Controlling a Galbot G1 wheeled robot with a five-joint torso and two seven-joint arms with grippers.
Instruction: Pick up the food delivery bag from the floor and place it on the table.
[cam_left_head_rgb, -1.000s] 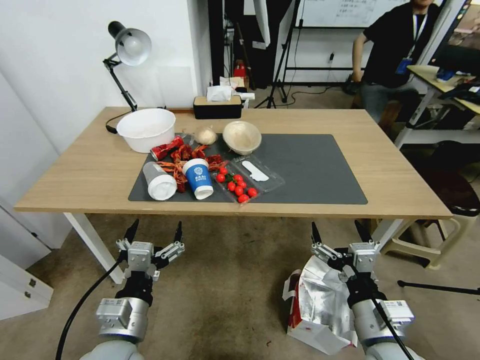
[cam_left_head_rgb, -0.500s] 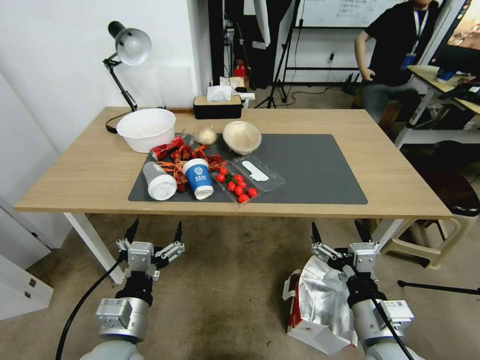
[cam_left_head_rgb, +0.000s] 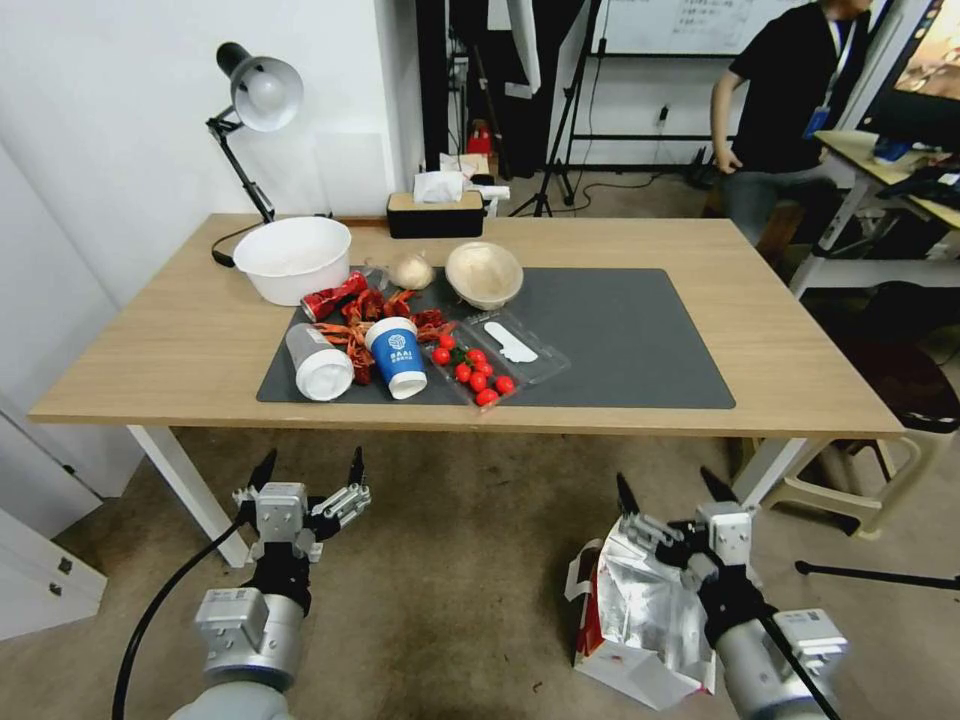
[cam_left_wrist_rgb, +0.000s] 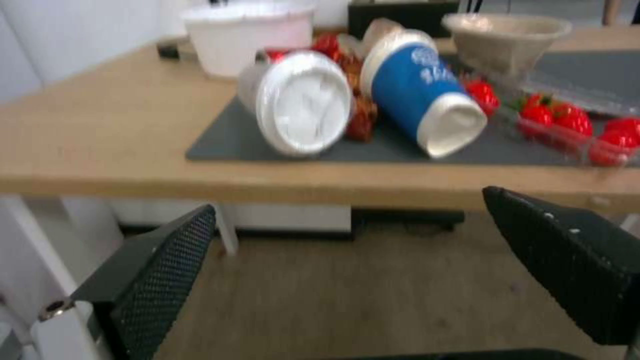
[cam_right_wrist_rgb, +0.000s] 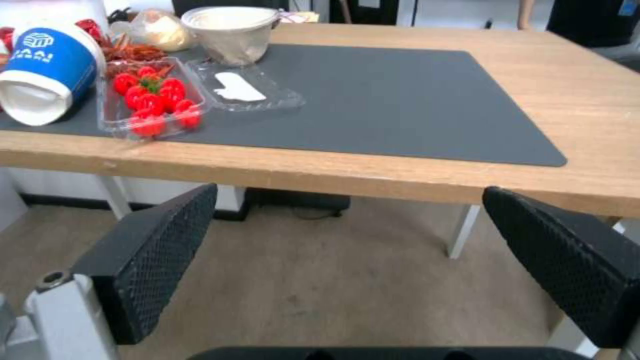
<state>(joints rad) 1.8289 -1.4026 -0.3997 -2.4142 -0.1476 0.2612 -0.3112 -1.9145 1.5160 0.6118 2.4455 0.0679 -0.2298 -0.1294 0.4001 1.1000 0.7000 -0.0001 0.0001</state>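
Food delivery bag (cam_left_head_rgb: 640, 610) on floor (cam_left_head_rgb: 460, 580) — right gripper (cam_left_head_rgb: 668, 492) above it, jaws spread; left gripper (cam_left_head_rgb: 308, 470) spread too.

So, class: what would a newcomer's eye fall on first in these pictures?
Probably the mess on the table's dark mat: red crayfish shells, cherry tomatoes and a tipped blue paper cup. Then the foil-lined food delivery bag on the floor, beside the open right claw.

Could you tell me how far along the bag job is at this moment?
Nothing looks done: the food delivery bag sits on the floor. In hand: the right gripper is open above the bag, holding nothing; the left gripper hangs open beside the table. Left: gripping, lifting and placing the bag.
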